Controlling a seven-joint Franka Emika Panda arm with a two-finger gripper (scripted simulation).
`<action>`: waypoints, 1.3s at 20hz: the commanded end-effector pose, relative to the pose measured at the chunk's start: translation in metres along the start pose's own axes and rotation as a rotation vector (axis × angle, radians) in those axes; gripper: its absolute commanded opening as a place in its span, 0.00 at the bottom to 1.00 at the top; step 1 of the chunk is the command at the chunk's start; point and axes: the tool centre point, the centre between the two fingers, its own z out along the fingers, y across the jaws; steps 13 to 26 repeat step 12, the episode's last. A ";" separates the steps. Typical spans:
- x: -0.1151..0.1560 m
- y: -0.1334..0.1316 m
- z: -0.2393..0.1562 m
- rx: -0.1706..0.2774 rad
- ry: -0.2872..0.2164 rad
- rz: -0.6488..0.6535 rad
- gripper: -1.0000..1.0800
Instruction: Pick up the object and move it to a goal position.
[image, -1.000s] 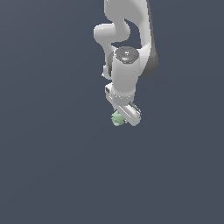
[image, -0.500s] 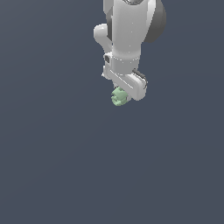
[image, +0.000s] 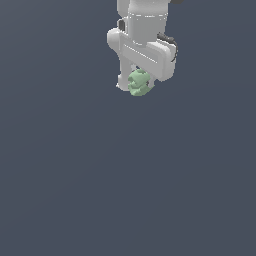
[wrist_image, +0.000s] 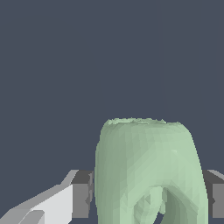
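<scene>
- Gripping the object from both sides, the gripper has its fingers clenched on the pale green block, which hangs below the white hand in the exterior view.
- In the wrist view the block fills the gap between the dark pads, its dented face toward the camera; a squeeze like this likely keeps it from slipping in transit.
- No goal marker shows, so I cannot tell where it lies.
- Open grey room surrounds the arm on all sides, with no edges or obstacles visible.
</scene>
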 end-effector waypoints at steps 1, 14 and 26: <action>-0.003 0.004 -0.017 -0.001 -0.001 -0.001 0.00; -0.008 0.008 -0.049 -0.001 -0.001 -0.002 0.00; -0.008 0.008 -0.049 -0.001 -0.001 -0.002 0.00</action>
